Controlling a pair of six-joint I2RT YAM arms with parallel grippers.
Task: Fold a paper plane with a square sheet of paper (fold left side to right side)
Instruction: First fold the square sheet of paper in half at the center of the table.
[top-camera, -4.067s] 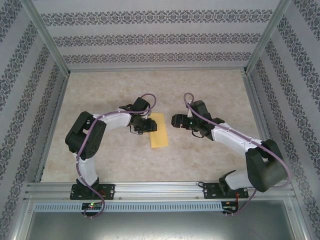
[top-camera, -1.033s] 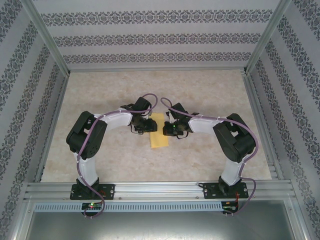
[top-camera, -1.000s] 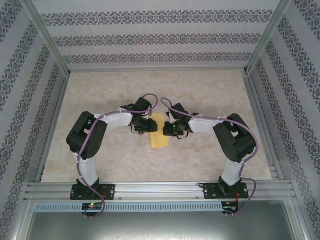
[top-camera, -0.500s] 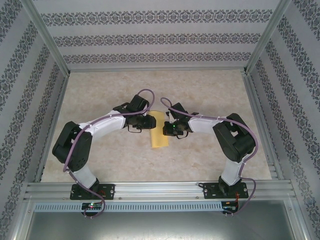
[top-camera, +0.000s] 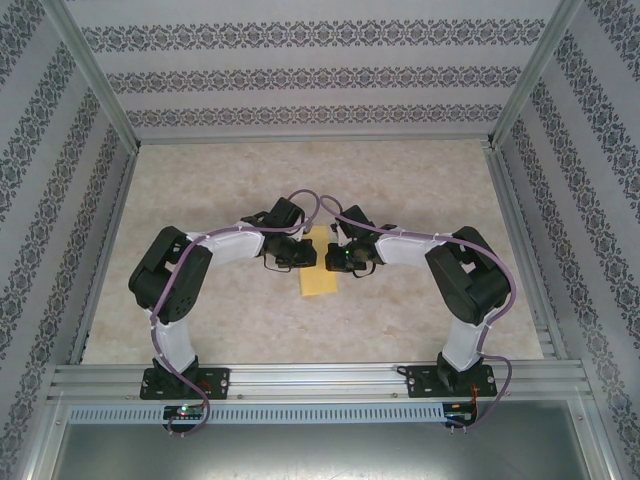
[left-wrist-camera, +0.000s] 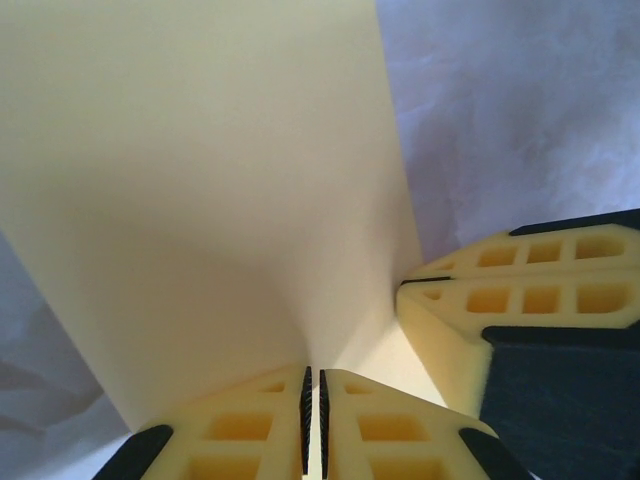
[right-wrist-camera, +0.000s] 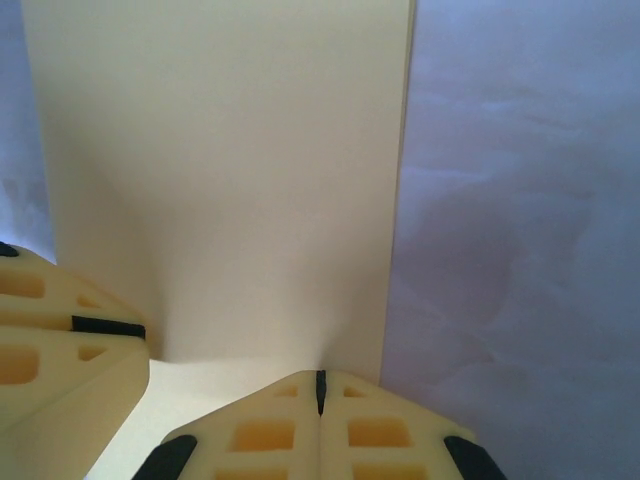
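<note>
The square sheet of paper (top-camera: 320, 276) lies on the table as a narrow yellow rectangle, folded in half, between my two grippers. My left gripper (top-camera: 304, 252) sits on its left side. In the left wrist view the paper (left-wrist-camera: 220, 180) runs up into the thin slit between the closed pads of that gripper (left-wrist-camera: 312, 372). My right gripper (top-camera: 336, 258) is at the paper's right side. Its tip (right-wrist-camera: 320, 376) is fully shut and rests on the paper (right-wrist-camera: 230, 170) just inside the right edge. The two grippers are a few centimetres apart.
The beige marbled table (top-camera: 420, 180) stretches round the paper, bounded by an aluminium frame (top-camera: 310, 378) at the near edge and patterned walls on the other sides. Both arms bend inward over the table's middle.
The right arm swung in from the right to the paper's right edge. The left arm stretched out, with its gripper slightly farther back, then folded again. The paper kept its place.
</note>
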